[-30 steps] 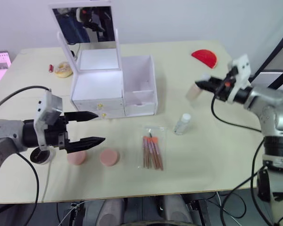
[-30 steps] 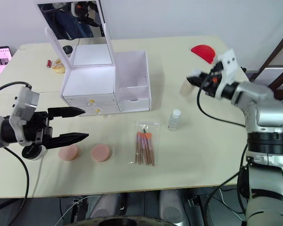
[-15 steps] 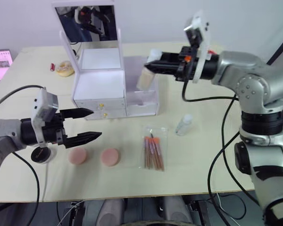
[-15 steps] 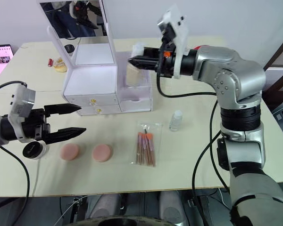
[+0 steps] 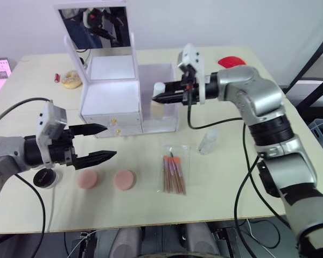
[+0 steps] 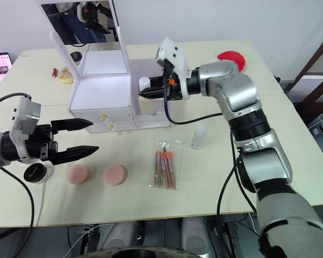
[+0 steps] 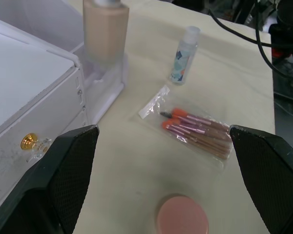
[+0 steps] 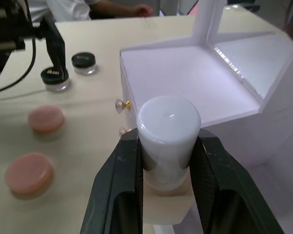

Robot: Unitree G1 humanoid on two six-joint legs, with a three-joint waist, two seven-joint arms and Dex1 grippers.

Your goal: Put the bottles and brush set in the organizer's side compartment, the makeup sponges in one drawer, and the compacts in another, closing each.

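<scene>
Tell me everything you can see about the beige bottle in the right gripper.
The beige bottle is tall, with a squarish body full of beige liquid, a silver neck and a round white cap. It looks like glass or clear plastic. It is held upright above the side compartment of the white organizer. The right gripper is shut on its cap.

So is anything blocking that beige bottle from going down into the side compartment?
Nothing visible does. The right gripper holds the beige bottle upright, still above the open-topped side compartment.
</scene>
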